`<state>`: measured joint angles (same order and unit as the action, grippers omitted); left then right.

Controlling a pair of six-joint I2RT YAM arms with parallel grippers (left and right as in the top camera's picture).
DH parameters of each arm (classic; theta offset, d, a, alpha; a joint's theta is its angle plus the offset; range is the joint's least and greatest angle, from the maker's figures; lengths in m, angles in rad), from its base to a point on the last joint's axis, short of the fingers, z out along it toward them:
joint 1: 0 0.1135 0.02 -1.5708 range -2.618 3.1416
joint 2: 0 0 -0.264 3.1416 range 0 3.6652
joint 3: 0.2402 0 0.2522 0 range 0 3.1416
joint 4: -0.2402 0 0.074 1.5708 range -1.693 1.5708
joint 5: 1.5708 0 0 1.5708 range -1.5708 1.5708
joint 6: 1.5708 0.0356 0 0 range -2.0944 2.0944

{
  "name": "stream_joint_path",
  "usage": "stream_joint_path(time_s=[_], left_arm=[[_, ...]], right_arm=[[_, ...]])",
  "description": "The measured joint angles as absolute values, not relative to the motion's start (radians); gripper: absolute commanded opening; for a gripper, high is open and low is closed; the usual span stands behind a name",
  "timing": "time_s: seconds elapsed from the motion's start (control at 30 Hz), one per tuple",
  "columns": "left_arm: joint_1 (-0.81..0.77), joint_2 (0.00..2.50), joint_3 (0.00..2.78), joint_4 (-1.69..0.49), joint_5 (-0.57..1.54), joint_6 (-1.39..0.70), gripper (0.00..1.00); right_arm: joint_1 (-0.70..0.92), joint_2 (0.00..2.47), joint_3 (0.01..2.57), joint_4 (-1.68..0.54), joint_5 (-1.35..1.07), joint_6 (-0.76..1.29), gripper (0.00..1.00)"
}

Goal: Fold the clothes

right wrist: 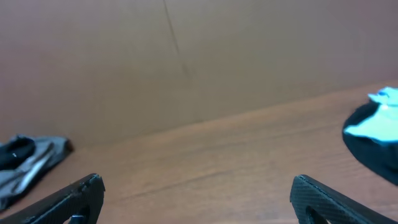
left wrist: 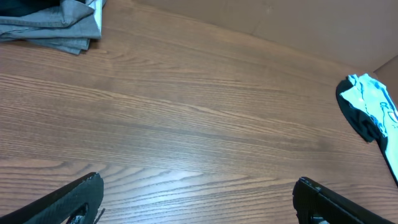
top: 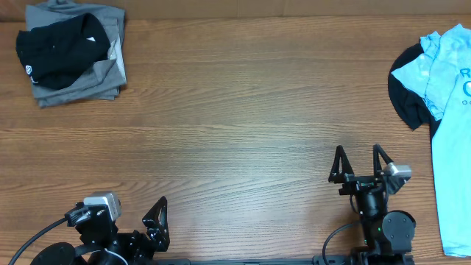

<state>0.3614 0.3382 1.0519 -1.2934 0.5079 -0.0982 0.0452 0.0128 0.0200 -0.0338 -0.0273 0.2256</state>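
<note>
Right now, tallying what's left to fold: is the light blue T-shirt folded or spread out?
Spread out, not folded: the light blue T-shirt lies loose and long down the overhead view's right side, partly out of frame.

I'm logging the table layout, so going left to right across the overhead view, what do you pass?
folded pile → left gripper → right gripper → blue T-shirt
</note>
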Motion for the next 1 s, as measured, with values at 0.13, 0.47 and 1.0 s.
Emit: stream_joint_path(time_s=[0.13, 0.47, 1.0], left_arm=[[0.361, 0.338, 1.052, -1.293, 0.508, -0.098, 1.0], [0.361, 0.338, 1.052, -1.293, 0.508, -0.098, 1.0], [0.361, 0.338, 1.052, -1.293, 0.508, -0.098, 1.0]], right_arm=[[0.045, 0.013, 0.019, -0.068, -0.018, 0.211, 1.0], [0.045, 0.013, 0.019, -0.089, -0.014, 0.145, 1.0], [0.045, 0.013, 0.019, -0.09, -0.011, 0.133, 1.0]])
